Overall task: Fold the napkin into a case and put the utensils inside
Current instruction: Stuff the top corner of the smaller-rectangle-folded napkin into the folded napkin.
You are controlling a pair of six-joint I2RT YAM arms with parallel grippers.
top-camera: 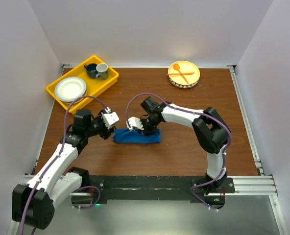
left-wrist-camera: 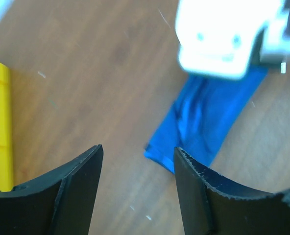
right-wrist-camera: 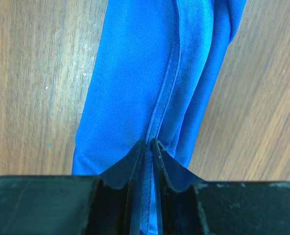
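Now: R jaws clenched on case (right-wrist-camera: 135, 73) seam; L jaws spread open, case just ahead, not touching.

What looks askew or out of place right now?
Nothing spilled or damaged. The folded bright blue cloth napkin lies rumpled, its layers uneven along the seam pinched by the right end effector. No metal utensils are in view.
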